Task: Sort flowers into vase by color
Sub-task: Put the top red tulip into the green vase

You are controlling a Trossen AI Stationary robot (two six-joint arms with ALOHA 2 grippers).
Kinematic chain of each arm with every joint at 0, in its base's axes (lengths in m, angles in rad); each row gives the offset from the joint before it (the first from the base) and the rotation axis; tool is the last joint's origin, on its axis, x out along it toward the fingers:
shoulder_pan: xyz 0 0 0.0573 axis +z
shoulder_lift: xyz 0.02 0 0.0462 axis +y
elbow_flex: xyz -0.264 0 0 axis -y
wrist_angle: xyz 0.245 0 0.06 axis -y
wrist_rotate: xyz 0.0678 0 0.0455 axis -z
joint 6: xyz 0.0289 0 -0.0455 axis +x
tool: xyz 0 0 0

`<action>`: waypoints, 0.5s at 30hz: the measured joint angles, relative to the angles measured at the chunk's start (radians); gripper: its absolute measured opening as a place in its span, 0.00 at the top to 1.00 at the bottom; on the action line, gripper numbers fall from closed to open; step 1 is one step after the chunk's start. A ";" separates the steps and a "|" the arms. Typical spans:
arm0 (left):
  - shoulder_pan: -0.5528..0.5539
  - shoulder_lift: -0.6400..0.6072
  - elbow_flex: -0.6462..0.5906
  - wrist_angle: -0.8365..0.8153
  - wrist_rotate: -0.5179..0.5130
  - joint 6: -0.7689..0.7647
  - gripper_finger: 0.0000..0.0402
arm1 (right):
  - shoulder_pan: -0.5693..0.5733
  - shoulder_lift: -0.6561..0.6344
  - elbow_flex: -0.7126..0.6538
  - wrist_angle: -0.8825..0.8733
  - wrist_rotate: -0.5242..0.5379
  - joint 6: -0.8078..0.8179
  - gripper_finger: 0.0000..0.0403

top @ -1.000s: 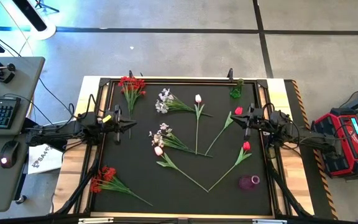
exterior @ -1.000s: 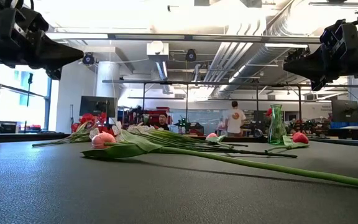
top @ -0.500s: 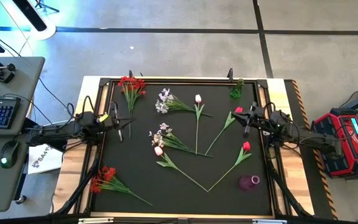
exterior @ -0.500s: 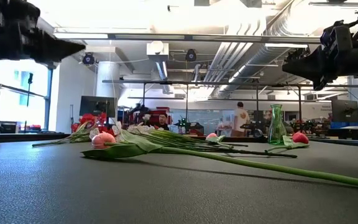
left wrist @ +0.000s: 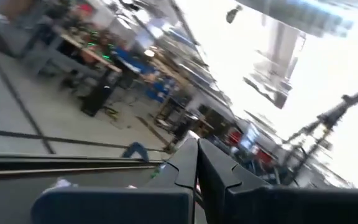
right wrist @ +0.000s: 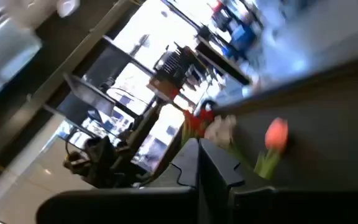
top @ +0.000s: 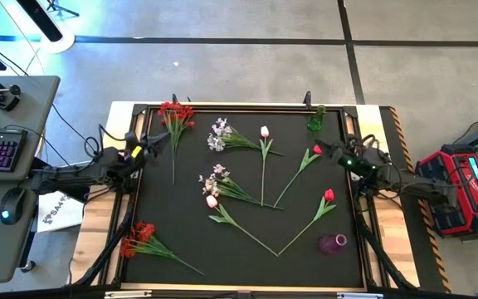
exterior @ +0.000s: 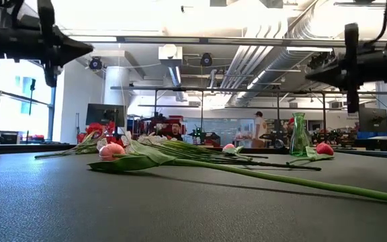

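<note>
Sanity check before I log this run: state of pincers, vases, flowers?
left pincer: shut, empty, raised off the mat
right pincer: shut, empty, raised
green vase: upright, no flowers in it
purple vase: no flowers in it; upright or tipped unclear
flowers: all lying flat on the mat

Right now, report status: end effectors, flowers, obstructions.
Left end effector shut, empty, near red bunch. Right end effector shut, empty, beside red tulip. All flowers flat on mat; green vase empty.
</note>
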 joint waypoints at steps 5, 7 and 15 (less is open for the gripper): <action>0.000 0.011 0.000 -0.005 -0.196 -0.142 1.00 | 0.000 0.048 0.000 0.003 0.020 0.185 1.00; 0.000 0.011 0.000 -0.008 -0.244 -0.194 1.00 | 0.000 0.063 0.000 0.006 0.043 0.234 1.00; 0.000 0.011 0.000 -0.006 -0.221 -0.238 1.00 | 0.000 0.110 0.000 0.052 -0.040 0.274 1.00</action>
